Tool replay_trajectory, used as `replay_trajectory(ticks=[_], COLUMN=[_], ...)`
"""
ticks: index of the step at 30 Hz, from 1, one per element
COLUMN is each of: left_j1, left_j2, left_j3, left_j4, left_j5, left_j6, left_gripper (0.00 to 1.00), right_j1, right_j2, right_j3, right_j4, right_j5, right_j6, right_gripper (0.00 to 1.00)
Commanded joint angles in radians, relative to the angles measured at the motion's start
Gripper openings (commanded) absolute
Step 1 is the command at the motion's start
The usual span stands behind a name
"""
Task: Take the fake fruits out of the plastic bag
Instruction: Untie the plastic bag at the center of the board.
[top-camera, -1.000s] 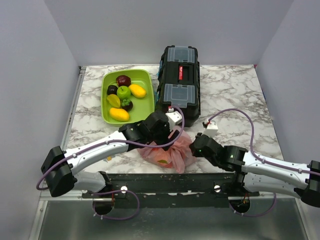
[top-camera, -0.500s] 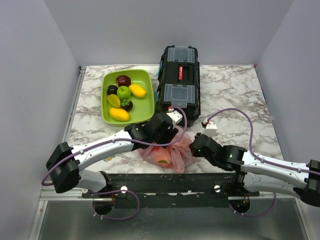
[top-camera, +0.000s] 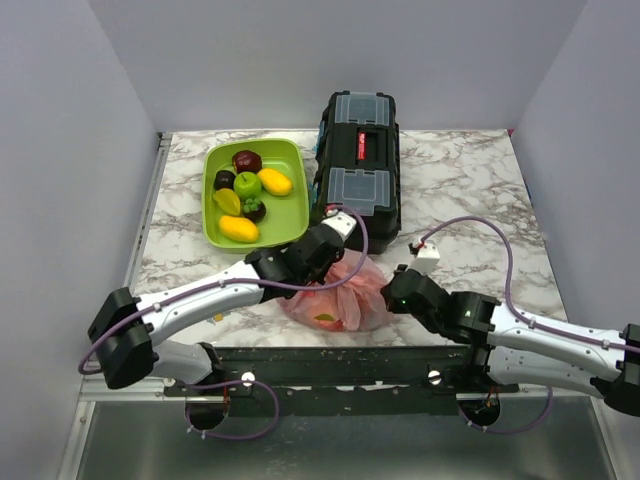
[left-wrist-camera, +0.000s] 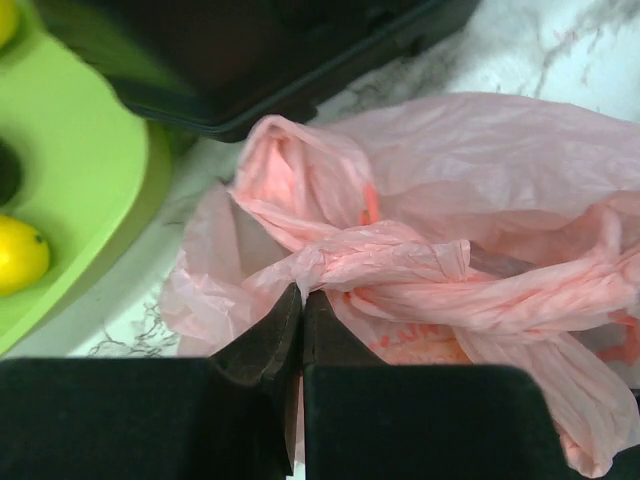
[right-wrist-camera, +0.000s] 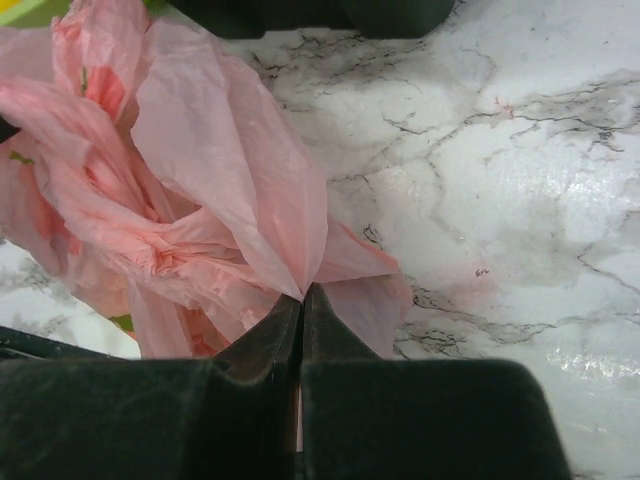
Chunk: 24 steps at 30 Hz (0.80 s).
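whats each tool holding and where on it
Both pinch the plastic bag: left tool a twisted fold, right tool a thin flap at its edge.

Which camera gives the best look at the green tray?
The top camera: it shows the whole tray and its contents. The left wrist catches only one corner with a yellow fruit; the right wrist shows only a green sliver.

White arms (top-camera: 200, 295), black joints (top-camera: 125, 340), purple cables (top-camera: 478, 219)
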Motion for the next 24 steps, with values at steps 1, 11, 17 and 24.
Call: replay_trajectory(ticks=[1, 11, 17, 24], left_j1=[0.026, 0.240, 0.246, 0.246], left_j2=[-0.183, -0.434, -0.355, -0.336], left_j3=[-0.109, -0.381, -0.327, -0.338], left_j4=[0.072, 0.384, 0.353, 0.394], left_j5=[-0.161, 0.361, 0.488, 0.525], left_j6=[-0.098, -0.273, -0.258, -0.276], left_gripper=[0.00, 0.00, 0.00, 0.00], right_j1=[-0.002, -0.001, -0.002, -0.001], right_j2=[-0.058, -0.191, -0.144, 0.021], right_j3=[-0.009, -0.049, 0.054, 0.203], right_j4=[-0.107, -0.037, 0.037, 0.130], right_j5=[0.120, 0.077, -0.042, -0.100], right_j6=[0.092, -0.040, -0.281, -0.446], right_gripper=[0.03, 0.15, 0.30, 0.51])
